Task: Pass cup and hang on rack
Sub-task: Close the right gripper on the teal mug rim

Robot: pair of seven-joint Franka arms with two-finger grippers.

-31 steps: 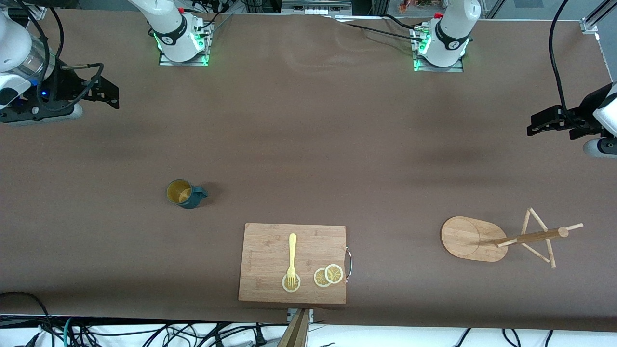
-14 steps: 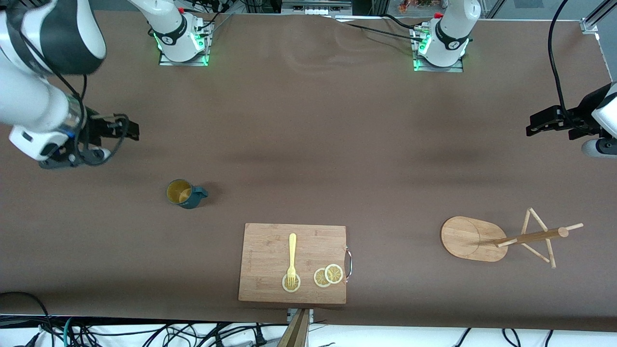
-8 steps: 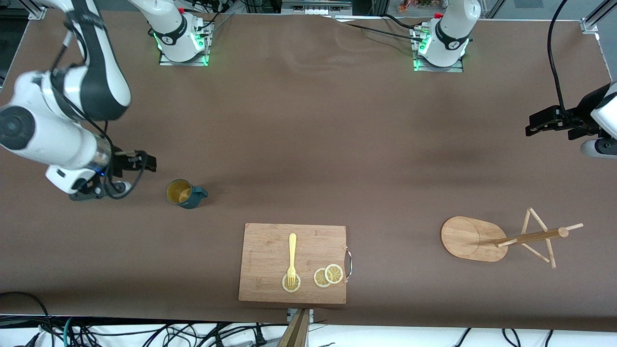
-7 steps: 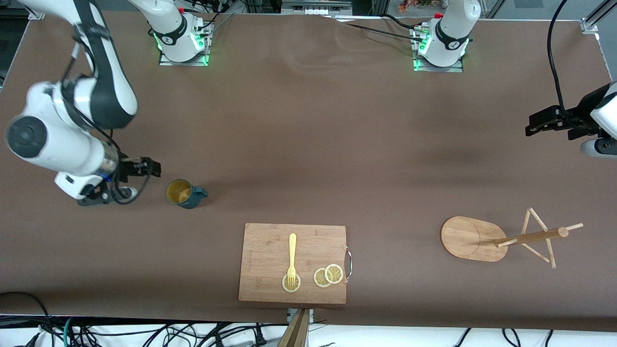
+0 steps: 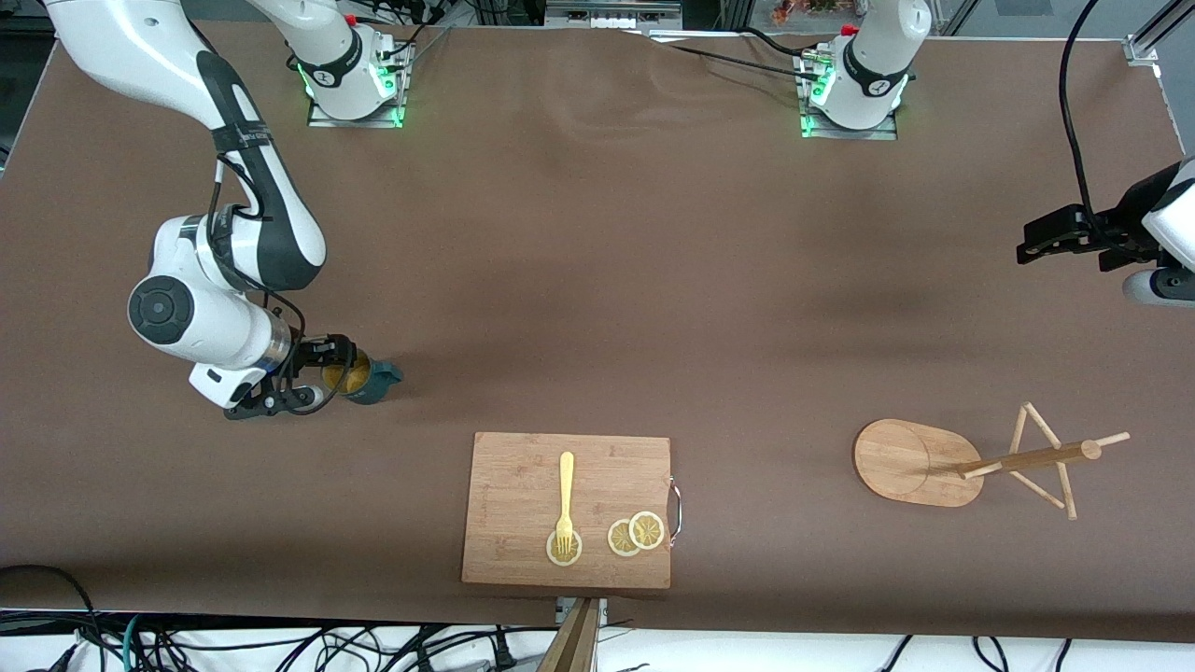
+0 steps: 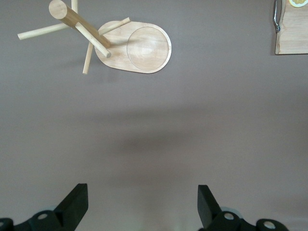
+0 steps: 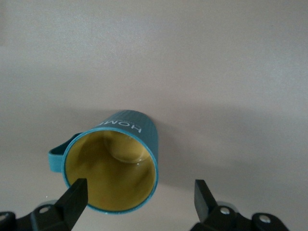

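While its jaws are spread wide, the right gripper [image 5: 329, 366] sits right at the cup [image 5: 359, 376], one finger [image 7: 72, 199] in line with the rim and the other [image 7: 204, 198] off to the side, nothing held yet. In the right wrist view the cup [image 7: 115, 166] stands upright between those fingers, yellow inside showing, handle sticking out on one side.

Looks like a small glazed ceramic mug, so probably stiff, a bit slick and chippable if it gets dropped or knocked. Likely light enough for an easy lift. The ribbed wall should give the pads some bite. Best bet is pinching the wall over the rim, or squeezing across the body, and leaving the handle free, since that loop has to go over a peg later.

Farther out, the cup stands on the table [image 5: 597, 280] toward the right arm's end, well apart from the rack [image 5: 971, 462], which is toward the left arm's end. The left gripper [image 5: 1036, 245] waits over that end, jaws open, nothing in them.
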